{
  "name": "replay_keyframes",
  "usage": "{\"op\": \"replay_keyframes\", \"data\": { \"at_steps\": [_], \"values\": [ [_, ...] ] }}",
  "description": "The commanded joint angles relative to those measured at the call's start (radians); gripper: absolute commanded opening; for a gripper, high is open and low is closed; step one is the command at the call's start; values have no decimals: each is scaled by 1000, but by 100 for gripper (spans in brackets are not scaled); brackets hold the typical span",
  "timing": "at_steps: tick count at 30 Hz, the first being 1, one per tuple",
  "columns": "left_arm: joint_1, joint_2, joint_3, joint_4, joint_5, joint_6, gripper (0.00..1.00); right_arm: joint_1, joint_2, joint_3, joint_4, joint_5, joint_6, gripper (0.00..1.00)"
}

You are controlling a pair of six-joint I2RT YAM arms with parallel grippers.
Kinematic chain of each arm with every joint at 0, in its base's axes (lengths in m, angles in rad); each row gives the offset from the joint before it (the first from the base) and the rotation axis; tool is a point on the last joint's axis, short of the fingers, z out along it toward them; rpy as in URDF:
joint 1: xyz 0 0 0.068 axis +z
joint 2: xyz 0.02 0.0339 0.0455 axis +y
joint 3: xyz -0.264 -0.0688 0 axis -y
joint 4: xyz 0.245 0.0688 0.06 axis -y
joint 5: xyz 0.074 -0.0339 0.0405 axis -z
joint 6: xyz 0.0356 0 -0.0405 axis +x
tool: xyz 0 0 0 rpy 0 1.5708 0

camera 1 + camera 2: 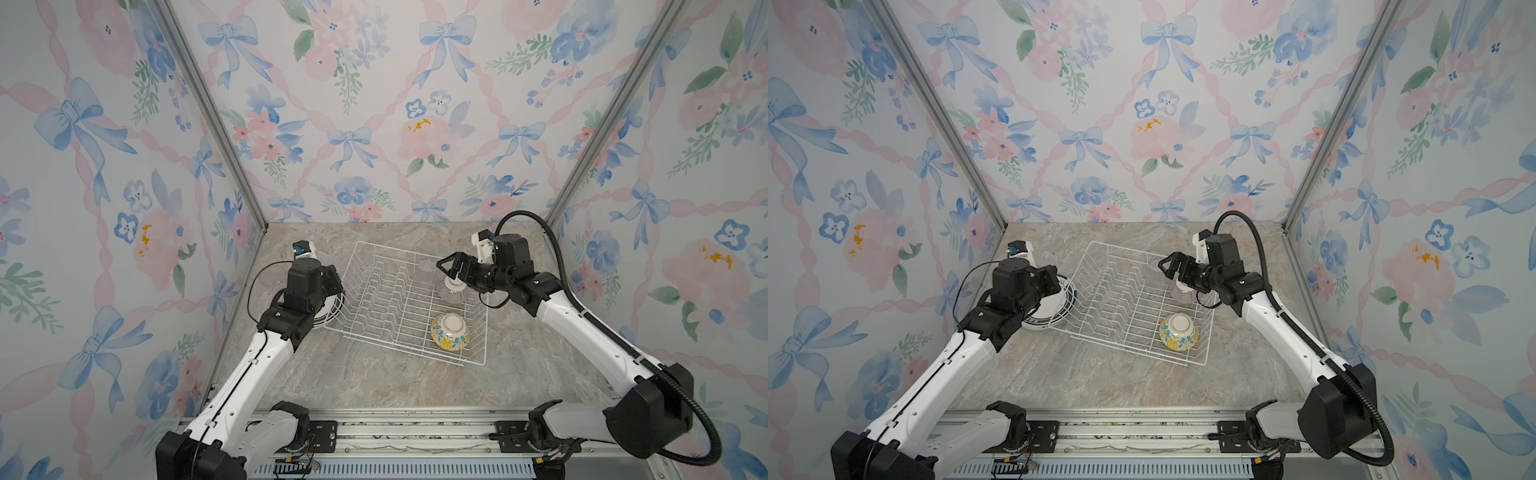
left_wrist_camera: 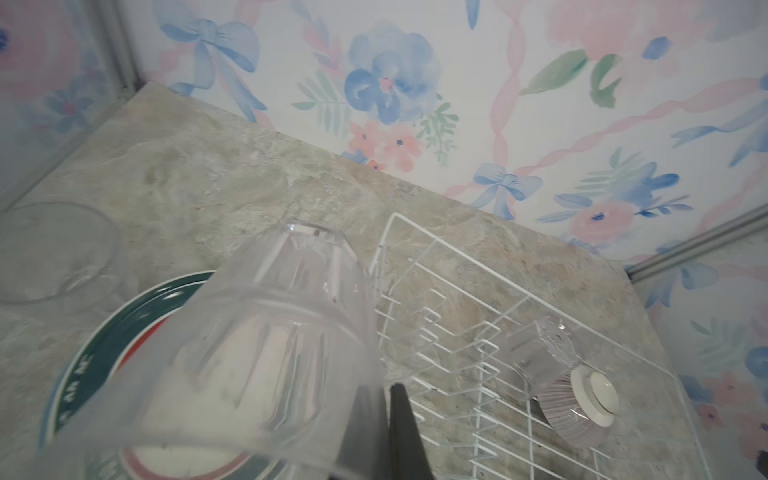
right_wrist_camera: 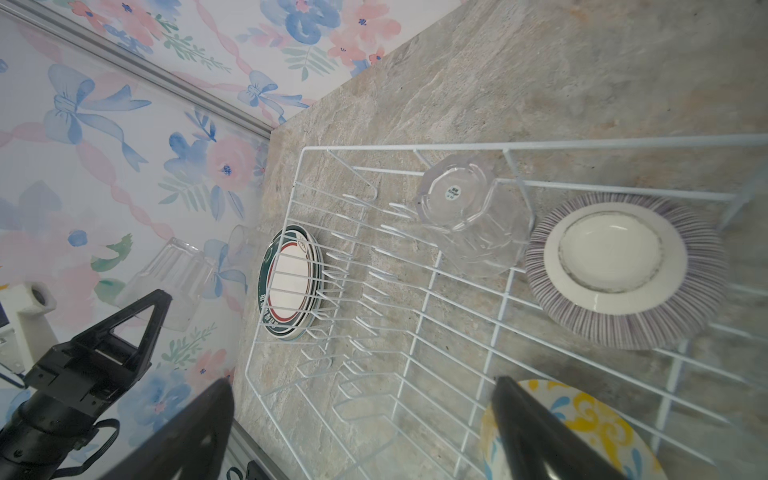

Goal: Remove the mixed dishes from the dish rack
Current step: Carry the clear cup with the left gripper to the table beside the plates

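The wall of a clear glass cup (image 2: 270, 340) is pinched by the left gripper (image 2: 380, 388) above the stacked plates (image 2: 95, 345), whose white rim lettering (image 2: 66, 399) cannot be read. The right gripper (image 3: 357, 399) is held spread wide over the dish rack (image 3: 415, 146), where a second cup (image 3: 469, 224) with an illegible round base sticker (image 3: 453, 192), the purple-striped bowl (image 3: 623, 274) and the yellow-blue floral bowl (image 1: 450, 332) are seen inverted.

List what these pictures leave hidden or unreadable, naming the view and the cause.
- Plate stack: the left arm covers part in both top views; the held glass cup blurs it in the left wrist view.
- Sticker on the racked glass cup: too small to read, right wrist view.
- Yellow-blue bowl: right wrist view, cut by the edge, behind a finger.
- Purple-striped bowl: partly under the right gripper in both top views.
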Motion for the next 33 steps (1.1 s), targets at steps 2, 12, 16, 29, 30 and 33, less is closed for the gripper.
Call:
{"op": "replay_keyframes", "data": {
  "at_steps": [2,12,16,29,30,33],
  "values": [
    [145,-30,39,-188,-24,20,0,-33,-18,-33,-15,-7,-62,98],
    [325,12,51,-284,37,79,0,-114,-45,-52,-69,-73,-150,97],
    [350,46,36,-285,74,75,0,-130,-80,-46,-131,-47,-194,97],
    [429,137,36,-285,77,146,0,-155,-177,-85,-210,0,-229,97],
    [437,142,38,-285,81,152,0,-156,-179,-91,-211,2,-229,97],
    [453,171,54,-295,76,179,0,-159,-183,-102,-216,1,-226,97]
  ]
}}
